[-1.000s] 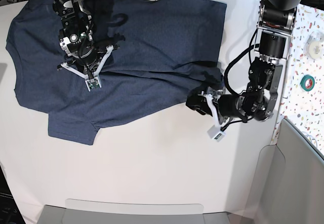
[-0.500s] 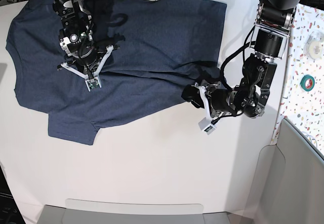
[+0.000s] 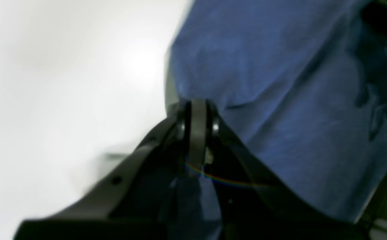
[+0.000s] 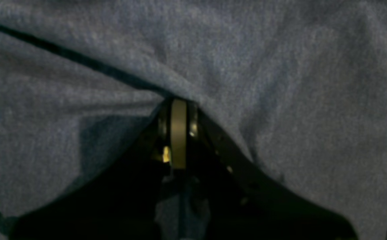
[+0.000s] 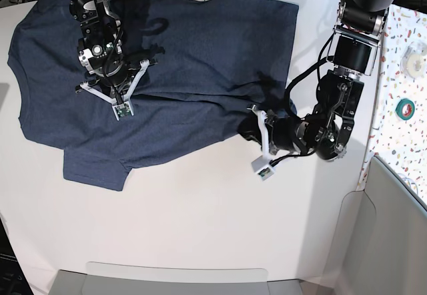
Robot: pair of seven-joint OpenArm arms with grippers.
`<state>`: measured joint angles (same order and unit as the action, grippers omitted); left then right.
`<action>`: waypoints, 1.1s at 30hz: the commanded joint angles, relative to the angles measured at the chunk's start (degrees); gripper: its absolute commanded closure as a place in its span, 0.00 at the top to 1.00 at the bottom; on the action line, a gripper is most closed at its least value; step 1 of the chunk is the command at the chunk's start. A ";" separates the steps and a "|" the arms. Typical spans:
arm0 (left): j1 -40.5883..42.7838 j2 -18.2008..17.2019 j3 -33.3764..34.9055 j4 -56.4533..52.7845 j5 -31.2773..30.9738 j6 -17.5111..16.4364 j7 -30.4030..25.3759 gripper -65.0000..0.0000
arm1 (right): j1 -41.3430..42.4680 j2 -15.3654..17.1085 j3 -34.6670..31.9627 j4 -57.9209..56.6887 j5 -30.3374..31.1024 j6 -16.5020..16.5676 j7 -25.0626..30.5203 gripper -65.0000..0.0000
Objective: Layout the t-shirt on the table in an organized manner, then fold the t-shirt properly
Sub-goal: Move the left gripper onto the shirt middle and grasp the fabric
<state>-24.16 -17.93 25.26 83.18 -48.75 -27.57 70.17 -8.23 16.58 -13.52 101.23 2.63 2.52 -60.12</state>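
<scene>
White worktop (image 5: pixel 200 228) fills most of the base view, with the t-shirt (image 5: pixel 200 48) spread over its far part.

The left gripper (image 3: pixel 196 110) has its jaws drawn together on the t-shirt (image 3: pixel 280 100): in the left wrist view the two jaws meet around a pale strip, and blue cloth runs from that meeting point away ahead and to one side (the picture is blurred, so how much cloth is pinched cannot be told). On the other side of the jaws lies bare white worktop (image 3: pixel 63 83), so the grip sits right at the cloth's edge. In the base view this left gripper (image 5: pixel 250 129) is at the garment's near hem, at the corner where the cloth bunches into a few creases.

The right gripper (image 4: pixel 178 110) also has its jaws closed, pressed into the t-shirt (image 4: pixel 280 66). Cloth surrounds the jaws on every side in the right wrist view, and a dark fold line runs from the jaw tips off to one side. Whether a pinch of cloth sits between the jaws cannot be told. In the base view the right gripper (image 5: pixel 110 85) stands over the middle of the garment, well inside its outline, with cloth reaching out from it in all directions.

Further out from both, one short sleeve lies flat toward the near side, and beyond the left arm runs a narrow speckled surface (image 5: pixel 410 75) carrying a green roll of tape (image 5: pixel 404 108).
</scene>
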 commanded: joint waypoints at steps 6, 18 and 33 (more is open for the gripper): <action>6.01 4.35 0.11 11.02 -1.58 -3.42 3.28 0.00 | -1.49 0.26 -0.24 -2.46 0.84 0.68 -7.62 0.00; 16.12 6.72 0.28 15.24 -1.23 -7.11 5.21 0.00 | -0.43 0.43 -0.06 -3.25 0.75 0.68 -7.62 0.00; 17.88 4.70 -2.53 24.03 -1.49 -7.11 5.13 0.38 | 0.27 0.34 -0.15 -4.48 0.75 0.68 -7.62 0.00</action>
<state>-5.56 -12.95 23.49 106.24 -49.63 -34.54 76.16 -6.35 16.47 -13.41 99.50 2.81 2.55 -60.12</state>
